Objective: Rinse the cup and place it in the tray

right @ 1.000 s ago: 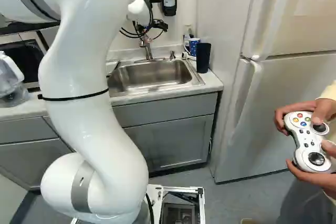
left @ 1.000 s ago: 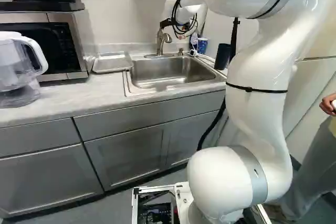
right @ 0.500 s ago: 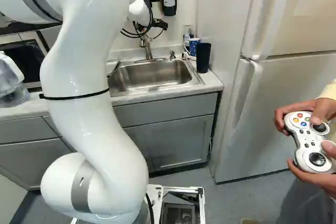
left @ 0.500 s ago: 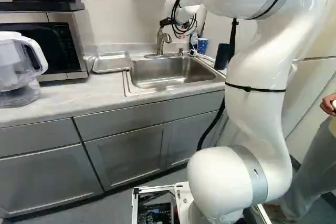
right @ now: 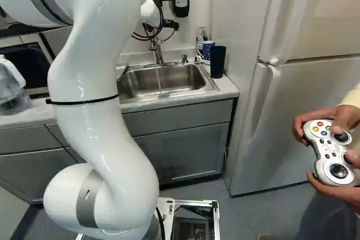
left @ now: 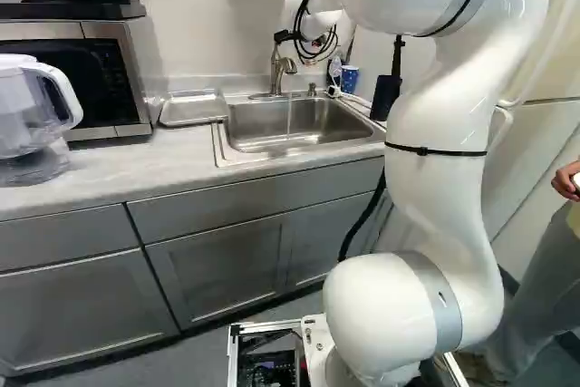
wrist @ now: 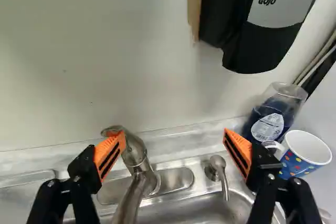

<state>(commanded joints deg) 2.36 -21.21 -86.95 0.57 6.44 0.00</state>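
Left base view: catalogued a filter pitcher (left: 25, 115) beside a microwave (left: 100, 70), a metal tray (left: 193, 110) by the sink (left: 222, 144), a faucet (left: 276, 70) with running water (left: 289, 117). Found the gripper (right: 168, 25) wide-jawed near the faucet. Listed last: polka-dot cup (wrist: 295, 165) and dark tumbler (right: 217, 63), both beside the sink.

The room is bright, and highlights on the upper curves of the arm (right: 84, 82) suggest light from overhead. Metal glints softly inside the sink (left: 290, 138). Above it, the pale wall (left: 190, 43) carries faint, soft-edged shading; below it, the cabinets (left: 217, 256) look dimmer, with dark shadow along their foot. The refrigerator (right: 309, 94), right of the sink, shows a mild sheen.
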